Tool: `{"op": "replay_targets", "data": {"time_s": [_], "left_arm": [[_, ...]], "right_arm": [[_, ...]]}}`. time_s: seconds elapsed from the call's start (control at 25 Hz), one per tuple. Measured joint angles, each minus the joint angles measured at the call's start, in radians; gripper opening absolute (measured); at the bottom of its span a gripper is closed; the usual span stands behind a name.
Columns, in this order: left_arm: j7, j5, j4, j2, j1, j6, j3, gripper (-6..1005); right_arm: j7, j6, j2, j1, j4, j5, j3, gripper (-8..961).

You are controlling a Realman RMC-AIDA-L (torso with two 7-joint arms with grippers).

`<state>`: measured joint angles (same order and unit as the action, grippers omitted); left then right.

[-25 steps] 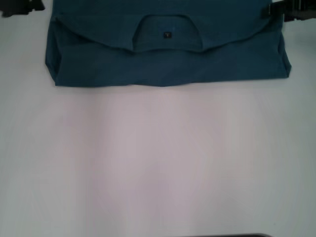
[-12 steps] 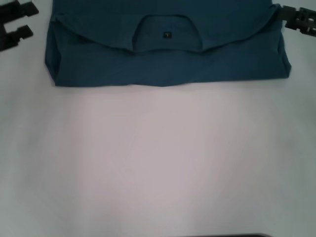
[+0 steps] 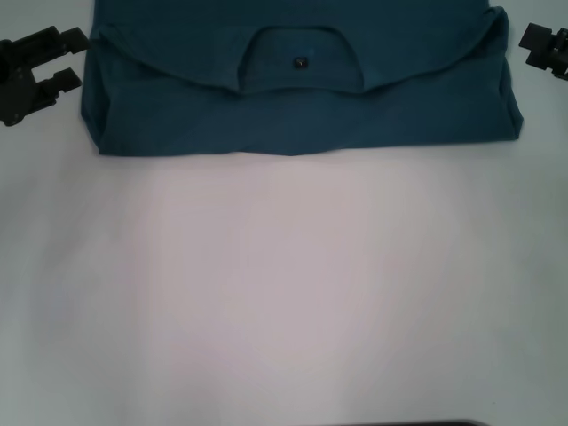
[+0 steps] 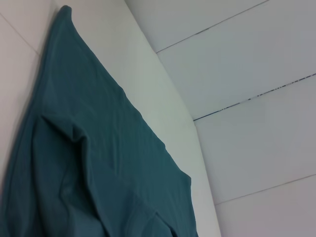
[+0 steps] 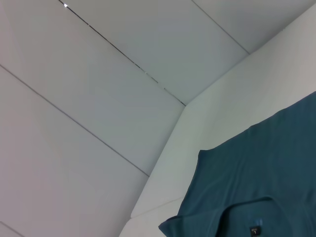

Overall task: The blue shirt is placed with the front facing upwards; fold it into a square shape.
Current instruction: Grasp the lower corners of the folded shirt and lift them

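Observation:
The blue shirt [image 3: 302, 111] lies at the far side of the white table [image 3: 284, 284], folded into a wide band. Its collar opening and small black neck label [image 3: 302, 62] face up; the chest print is hidden. My left gripper [image 3: 73, 60] is open and empty, just off the shirt's left edge and apart from it. My right gripper [image 3: 531, 46] is open and empty, just off the shirt's right edge. The shirt also shows in the left wrist view [image 4: 98, 163] and in the right wrist view [image 5: 256, 187].
The white table stretches bare from the shirt's near edge toward me. A dark edge [image 3: 408, 423] shows at the very front. White panelled walls [image 5: 98, 89] stand behind the table in both wrist views.
The right gripper has left the shirt's right corner and moved outward, and both grippers have moved toward me. The left one has come fully into view. The shirt has not moved.

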<state>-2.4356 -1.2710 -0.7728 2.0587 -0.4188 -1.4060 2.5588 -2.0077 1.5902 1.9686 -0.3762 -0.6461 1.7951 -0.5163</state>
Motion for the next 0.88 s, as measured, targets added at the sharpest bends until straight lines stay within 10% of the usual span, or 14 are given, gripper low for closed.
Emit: {"op": "replay_targets", "data": {"time_s": [0.88], "left_arm": [[-0.009,0.210,0.095,-0.025,-0.077,0.132,-0.052,717]], "right_arm": [[-0.001,0.006,-0.003,0.004,0.000,0.083,-0.009,841]]}}
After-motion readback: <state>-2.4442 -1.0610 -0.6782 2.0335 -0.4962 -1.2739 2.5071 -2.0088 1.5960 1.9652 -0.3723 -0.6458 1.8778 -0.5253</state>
